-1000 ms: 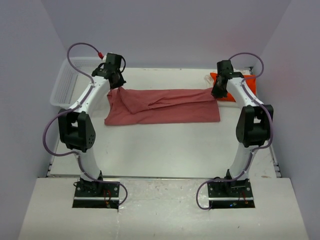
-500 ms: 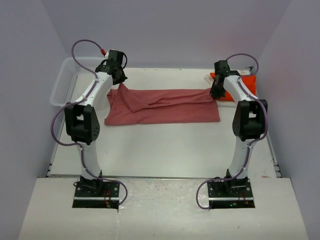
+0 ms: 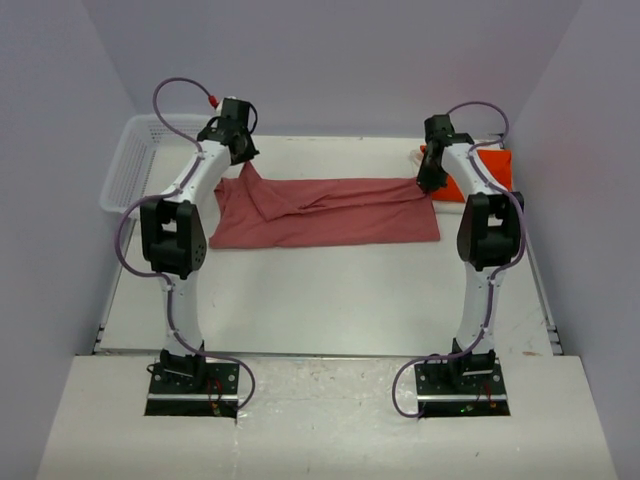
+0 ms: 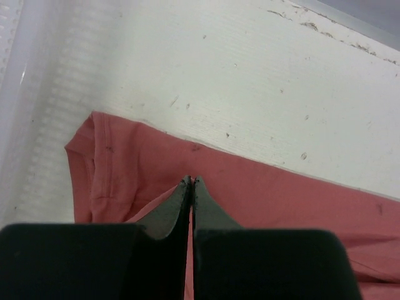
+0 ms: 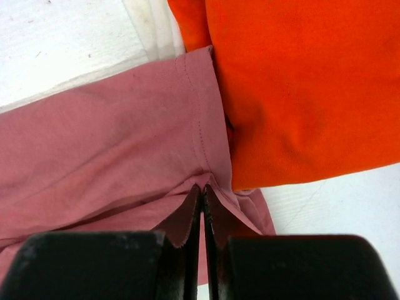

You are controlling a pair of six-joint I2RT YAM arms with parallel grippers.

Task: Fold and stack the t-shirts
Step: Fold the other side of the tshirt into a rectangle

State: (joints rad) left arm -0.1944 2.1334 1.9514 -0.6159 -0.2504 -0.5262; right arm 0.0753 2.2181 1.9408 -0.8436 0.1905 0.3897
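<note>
The dusty rose-red t-shirt (image 3: pixel 330 212) lies as a long strip across the far half of the table. My left gripper (image 3: pixel 244 168) is shut on its far left corner, which rises in a small peak. Seen from the left wrist, the left gripper (image 4: pixel 190 181) has red cloth (image 4: pixel 262 194) pinched between its closed fingers. My right gripper (image 3: pixel 427 185) is shut on the far right corner. From the right wrist, the right gripper (image 5: pixel 203 187) pinches a fold of the hem (image 5: pixel 125 125), beside the bright orange t-shirt (image 5: pixel 300 87). That orange t-shirt (image 3: pixel 482 172) lies folded at the far right. A strip of white t-shirt (image 5: pixel 159 31) shows under it.
A white mesh basket (image 3: pixel 125 168) stands at the far left corner, and its wall (image 4: pixel 25 125) is close to the left gripper. The purple back wall runs just behind both grippers. The near half of the table (image 3: pixel 320 300) is bare white.
Both arms have stretched further toward the back wall, elbows moving inward. The shirt's far left corner has been drawn back and down a little; the right corner hardly moved.
</note>
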